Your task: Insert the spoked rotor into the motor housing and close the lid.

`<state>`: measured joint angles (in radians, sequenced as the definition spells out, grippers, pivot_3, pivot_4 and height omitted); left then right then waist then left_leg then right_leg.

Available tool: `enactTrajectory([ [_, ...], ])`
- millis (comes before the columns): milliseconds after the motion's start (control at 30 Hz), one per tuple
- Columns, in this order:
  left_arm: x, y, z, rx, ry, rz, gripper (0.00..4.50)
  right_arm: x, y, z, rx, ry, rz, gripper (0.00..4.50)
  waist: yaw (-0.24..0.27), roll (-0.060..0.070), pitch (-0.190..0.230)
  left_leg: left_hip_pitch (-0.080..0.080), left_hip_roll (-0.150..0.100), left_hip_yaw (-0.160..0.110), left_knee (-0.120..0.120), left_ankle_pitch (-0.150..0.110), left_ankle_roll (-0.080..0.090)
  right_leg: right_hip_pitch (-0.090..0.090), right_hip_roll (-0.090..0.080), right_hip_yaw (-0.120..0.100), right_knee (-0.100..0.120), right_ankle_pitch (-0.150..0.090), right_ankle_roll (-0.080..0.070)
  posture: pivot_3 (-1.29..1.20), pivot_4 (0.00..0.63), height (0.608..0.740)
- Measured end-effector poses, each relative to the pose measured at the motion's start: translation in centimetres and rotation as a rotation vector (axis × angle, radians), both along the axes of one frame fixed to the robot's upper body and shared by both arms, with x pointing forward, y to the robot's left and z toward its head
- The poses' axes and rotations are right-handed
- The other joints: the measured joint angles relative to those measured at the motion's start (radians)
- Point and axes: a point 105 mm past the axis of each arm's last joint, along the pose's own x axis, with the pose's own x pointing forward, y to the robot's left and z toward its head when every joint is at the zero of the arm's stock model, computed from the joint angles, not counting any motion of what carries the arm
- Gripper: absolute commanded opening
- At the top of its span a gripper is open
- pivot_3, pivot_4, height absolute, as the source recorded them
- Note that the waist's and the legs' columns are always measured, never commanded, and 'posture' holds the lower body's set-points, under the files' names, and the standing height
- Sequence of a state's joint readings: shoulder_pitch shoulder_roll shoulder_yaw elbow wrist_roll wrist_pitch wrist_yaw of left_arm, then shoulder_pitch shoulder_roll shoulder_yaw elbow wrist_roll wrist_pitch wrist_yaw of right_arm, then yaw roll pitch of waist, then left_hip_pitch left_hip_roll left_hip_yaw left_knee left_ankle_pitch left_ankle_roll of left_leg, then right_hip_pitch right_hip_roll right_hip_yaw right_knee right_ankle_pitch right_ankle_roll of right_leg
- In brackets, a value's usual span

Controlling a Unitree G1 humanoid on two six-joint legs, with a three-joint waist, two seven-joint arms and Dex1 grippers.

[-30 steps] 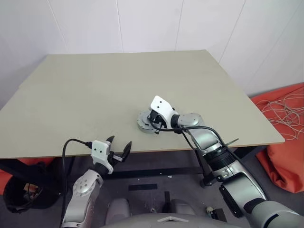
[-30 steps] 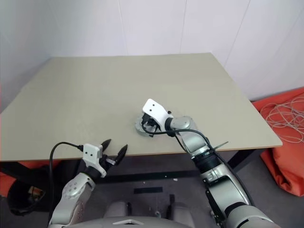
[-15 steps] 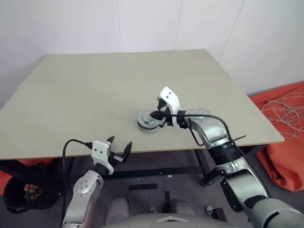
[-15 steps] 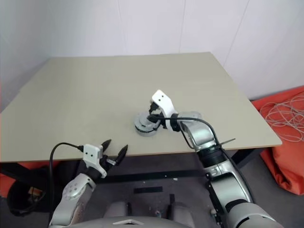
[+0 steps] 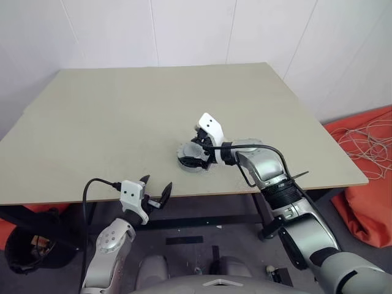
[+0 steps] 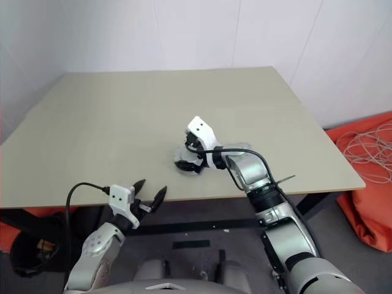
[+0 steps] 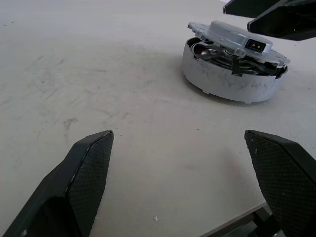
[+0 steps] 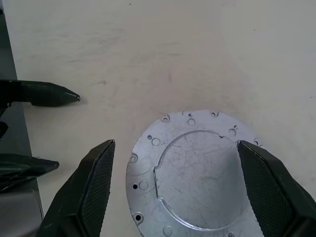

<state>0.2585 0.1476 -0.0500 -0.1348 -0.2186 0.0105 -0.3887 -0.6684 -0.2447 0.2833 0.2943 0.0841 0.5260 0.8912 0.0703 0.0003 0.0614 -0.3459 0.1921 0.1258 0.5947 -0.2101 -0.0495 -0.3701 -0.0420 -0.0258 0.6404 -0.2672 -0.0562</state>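
Lid [image 8: 190, 173] lies directly between the right gripper [image 8: 177, 187]'s spread fingers in the right wrist view, untouched by either one, its round grey face turned flat toward the camera; being a disc it has no long axis to line up with. In the left wrist view it sits on top of the pale round motor housing [image 7: 229, 81] but tilted, one edge raised so a dark gap and metal parts show beneath; the spoked rotor itself I cannot make out inside. In the left eye view that stack sits just below the frame's centre on the table [image 5: 122, 116], with the right gripper right over it, jaws wide and holding nothing. The left gripper [image 5: 156, 196] hangs at lower left off the table's near edge, jaws also wide and empty, well apart from the stack, so the right arm is by far the nearer. My judgement: the lid needs pressing level.

Against the frames a second ago, the right jaws were closed down on the lid and are now opened; the left gripper has kept its place
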Motion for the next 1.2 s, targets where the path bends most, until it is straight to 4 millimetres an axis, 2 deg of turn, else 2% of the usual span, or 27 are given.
enactTrajectory([
  [267,-0.1,0.0,0.0,0.000,0.000,0.009,4.50,1.4,-0.6,-0.4,-0.036,-0.019,-0.011,4.48,-0.001,0.000,0.000,-0.001,0.000,0.000,0.000,0.000,0.000,-0.001,0.000,0.000,0.000,0.000,0.000,0.00,0.000,0.740],
  [467,-0.2,-0.1,0.1,0.000,0.003,0.017,4.50,1.7,-0.9,-1.1,-0.051,-0.009,-0.001,4.48,0.000,0.000,0.000,-0.002,0.000,0.001,0.000,0.000,0.000,-0.001,0.000,0.000,0.000,0.000,0.000,0.00,0.000,0.740],
  [567,-0.2,-0.2,0.1,0.000,0.005,0.015,4.50,1.6,-1.0,-1.4,-0.055,-0.003,0.011,3.86,-0.001,0.000,0.000,-0.002,0.000,0.001,0.000,0.000,0.000,-0.001,0.000,0.000,0.000,0.000,0.000,0.00,0.000,0.740],
  [633,-0.3,-0.2,0.1,0.000,0.005,0.014,4.50,1.5,-1.0,-1.4,-0.058,-0.007,0.022,3.26,0.000,0.000,0.000,-0.002,0.000,0.001,0.000,0.000,0.000,-0.001,0.000,0.000,0.000,0.000,0.000,0.00,0.000,0.740],
  [667,-0.3,-0.2,0.1,0.000,0.005,0.014,4.50,1.5,-1.0,-1.4,-0.059,-0.008,0.024,3.14,0.001,0.000,0.000,-0.002,0.000,0.001,0.000,0.000,0.000,-0.001,0.000,0.000,0.000,0.000,0.000,0.00,0.000,0.740],
  [1200,-0.3,0.0,0.1,0.004,0.006,0.013,4.50,1.3,-1.1,-1.4,-0.069,-0.012,0.045,3.14,0.001,0.000,0.000,-0.002,0.000,0.001,0.000,0.000,0.000,-0.001,0.000,0.000,0.000,0.000,0.000,0.00,0.000,0.740],
])
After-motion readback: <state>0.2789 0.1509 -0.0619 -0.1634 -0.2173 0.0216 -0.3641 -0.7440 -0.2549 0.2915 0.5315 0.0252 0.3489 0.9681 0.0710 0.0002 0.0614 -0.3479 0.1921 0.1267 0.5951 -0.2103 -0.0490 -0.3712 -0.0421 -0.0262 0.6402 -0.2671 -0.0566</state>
